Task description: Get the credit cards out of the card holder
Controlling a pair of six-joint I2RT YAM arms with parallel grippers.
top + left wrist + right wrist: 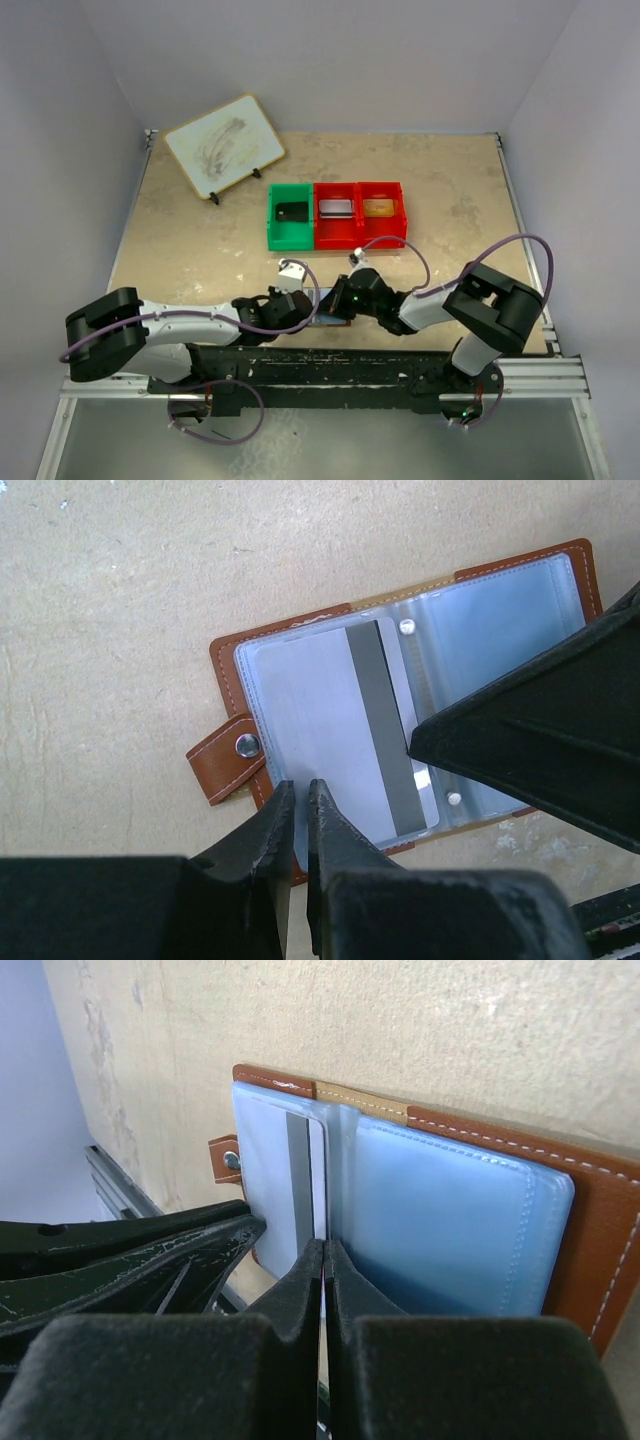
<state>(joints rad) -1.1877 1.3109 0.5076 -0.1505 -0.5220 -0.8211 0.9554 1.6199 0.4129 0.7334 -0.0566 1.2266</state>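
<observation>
Pinning and pulling looks like the plan here: the card holder [500, 620] lies flat and wide open on the table [120, 600], right at the near edge between the two arms, with its snap tab [228, 758] flopped out to the side. The left gripper [300, 805] is clenched, with its tips parked on the holder's near edge. That's probably to hold the whole thing down so it doesn't slide along when the card gets tugged. The right gripper [322, 1250] is squeezed tight too, and a thin pale edge runs into the seam between its fingers, so it seems to be grasping the credit card [330, 730] by its side near the spine. The card's dark magnetic stripe [375, 720] faces up and most of it sits inside the clear sleeve [265, 690], so nothing is out yet. Next move is likely a sideways pull. The risk is the sleeve or the whole holder lifting with it if the left one slips.
</observation>
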